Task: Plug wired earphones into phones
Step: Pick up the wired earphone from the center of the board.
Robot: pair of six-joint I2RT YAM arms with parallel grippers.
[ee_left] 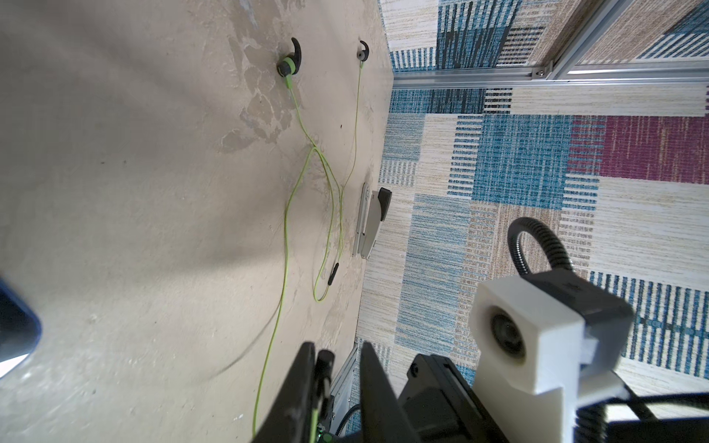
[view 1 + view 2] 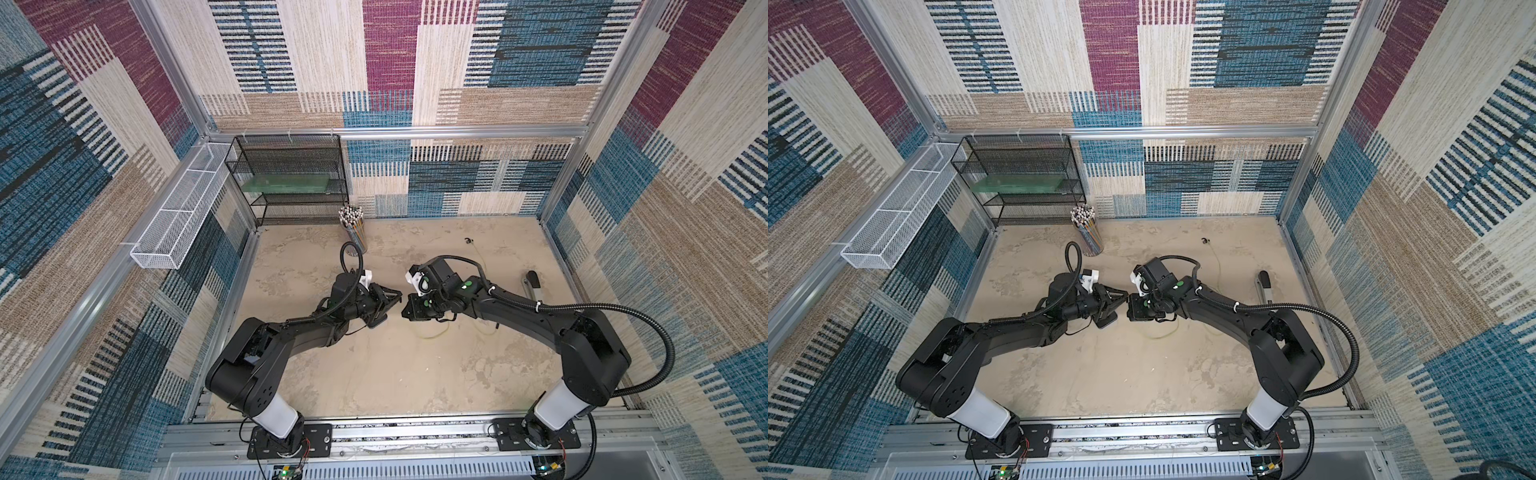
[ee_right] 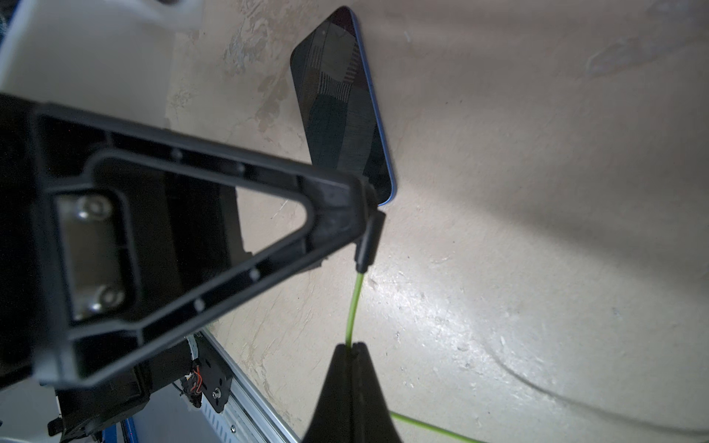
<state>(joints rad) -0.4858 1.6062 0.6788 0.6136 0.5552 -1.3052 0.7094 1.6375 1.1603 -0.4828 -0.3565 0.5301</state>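
Your left gripper (image 2: 398,297) and right gripper (image 2: 405,311) meet tip to tip over the middle of the table (image 2: 374,374) in both top views. From up there you cannot make out the jaws or what sits between them. Only a dark corner of the phone (image 2: 377,322) shows below the left fingers, and the cable (image 2: 435,336) is a faint pale thread by the right arm. In the left wrist view the left jaws stand narrow around the black plug (image 1: 324,362), which lies against one finger with a sliver of gap by the other. The phone there is a blurred, blue-edged corner cut off at the frame edge. The thin yellow-green wire loops slack over the mottled beige top to two black earbuds (image 1: 289,63), with the slim inline bar (image 1: 333,274) on one strand and a grey stapler (image 1: 370,222) by the wall. In the right wrist view the right tips are pinched tight on the cable just below the plug. The plug's upper end hides behind the left fingertip, so you cannot tell whether it touches the phone. The phone lies on the table just beside that tip, its glossy screen mirroring the striped walls.
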